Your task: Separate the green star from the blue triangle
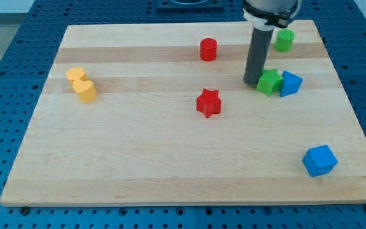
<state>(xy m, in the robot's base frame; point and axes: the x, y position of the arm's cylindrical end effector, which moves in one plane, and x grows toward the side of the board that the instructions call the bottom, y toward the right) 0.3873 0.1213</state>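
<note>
The green star point(269, 82) lies on the wooden board at the view's upper right. The blue triangle point(290, 83) lies right against its right side; the two touch. My rod comes down from the view's top, and my tip point(251, 83) rests on the board just left of the green star, touching it or nearly so.
A green cylinder-like block point(284, 40) sits near the board's top right edge. A red cylinder point(208, 49) is at top centre, a red star point(208, 102) in the middle, a blue cube point(319, 160) at lower right. Two yellow blocks point(81, 84) sit together at the left.
</note>
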